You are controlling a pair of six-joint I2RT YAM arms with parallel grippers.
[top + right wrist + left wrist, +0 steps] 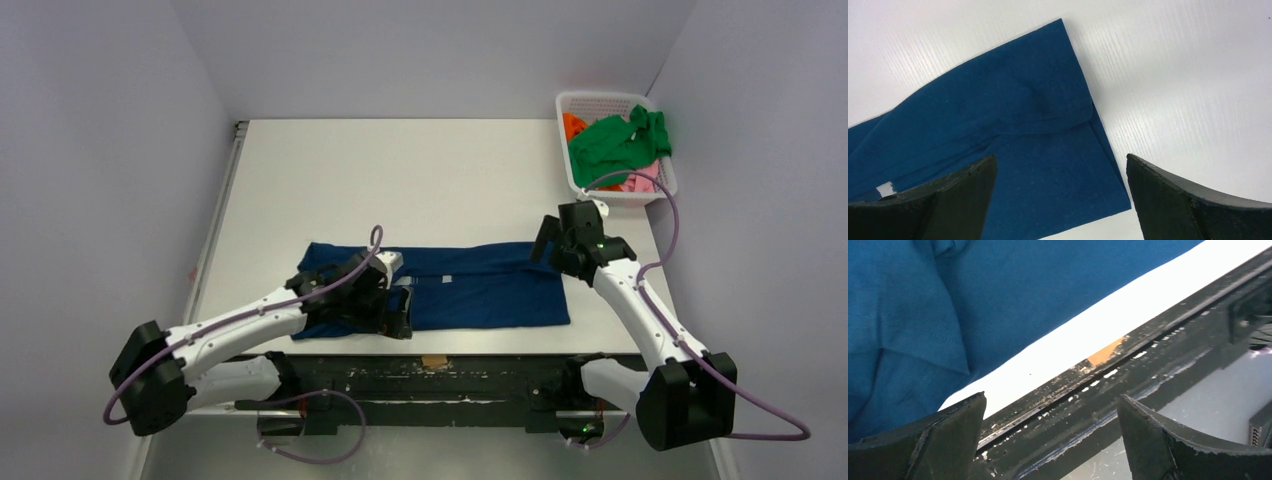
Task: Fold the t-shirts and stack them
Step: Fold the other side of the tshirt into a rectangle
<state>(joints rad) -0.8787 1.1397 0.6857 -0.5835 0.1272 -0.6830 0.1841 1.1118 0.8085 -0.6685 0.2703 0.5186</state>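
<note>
A navy blue t-shirt lies folded into a long flat band across the near middle of the table. My left gripper is open and empty over the shirt's near left part, by the table's front edge; the left wrist view shows the blue cloth above its spread fingers. My right gripper is open and empty just above the shirt's far right corner. More t-shirts, a bright green one, an orange one and a pink one, lie in the basket.
A white lattice basket stands at the table's far right corner. The black front rail with a small orange tape patch runs along the near table edge. Grey walls close in on both sides.
</note>
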